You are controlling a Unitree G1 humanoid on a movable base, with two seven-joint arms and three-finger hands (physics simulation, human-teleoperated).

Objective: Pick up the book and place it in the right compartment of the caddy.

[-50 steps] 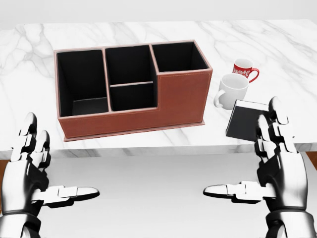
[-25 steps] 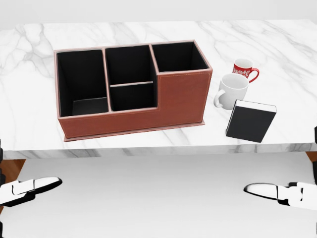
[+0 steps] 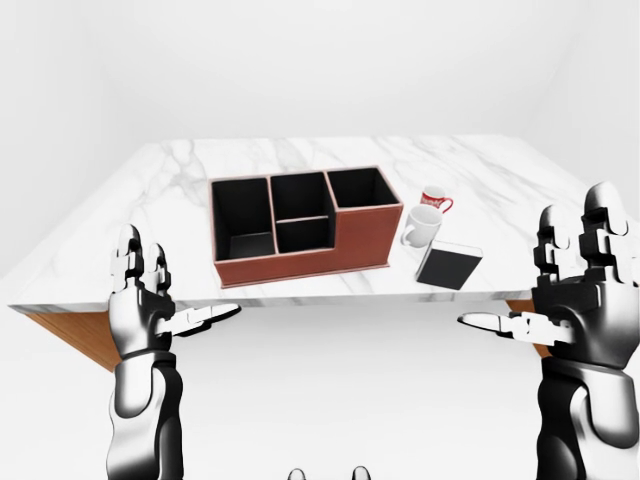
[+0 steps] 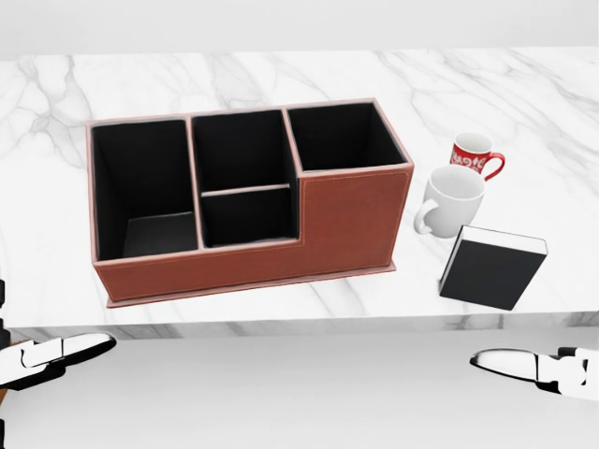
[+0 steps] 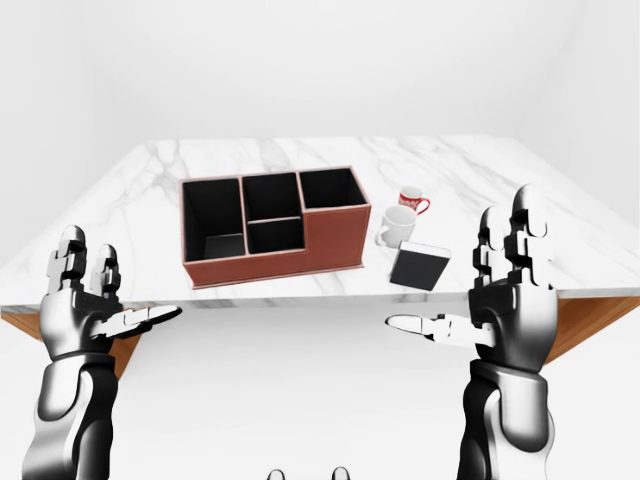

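View's shifted vs 0.5 s ago, so base moved closer. Book (image 4: 492,267) lies just beyond my right hand (image 5: 510,300); both hands, incl. left hand (image 3: 140,300), spread open, empty. Caddy (image 4: 356,220) untouched.

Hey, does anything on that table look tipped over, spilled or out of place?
Nothing stands out. The caddy, both mugs and the book sit undamaged on the table, with no spills; the caddy is just slightly askew to the table edge.
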